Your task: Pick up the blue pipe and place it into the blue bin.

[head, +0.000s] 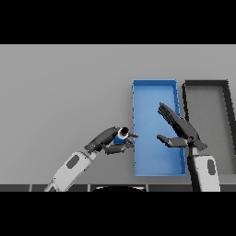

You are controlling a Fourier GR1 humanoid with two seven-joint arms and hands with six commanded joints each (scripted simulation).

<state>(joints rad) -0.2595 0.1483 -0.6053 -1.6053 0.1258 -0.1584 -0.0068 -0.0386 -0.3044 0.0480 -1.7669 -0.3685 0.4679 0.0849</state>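
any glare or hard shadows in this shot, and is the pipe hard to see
Head view: flat, even light, no glare and no hard shadows on the grey table. The blue pipe is partly hidden by the left hand curled round it, beside the blue bin.

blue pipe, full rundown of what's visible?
The blue pipe is a short, smooth blue cylinder with a pale end face and a dark centre, so it looks hollow. The left hand holds it, fingers curled round it, so most of its body is hidden. It sits just left of the blue bin, by the bin's left wall, not inside it.
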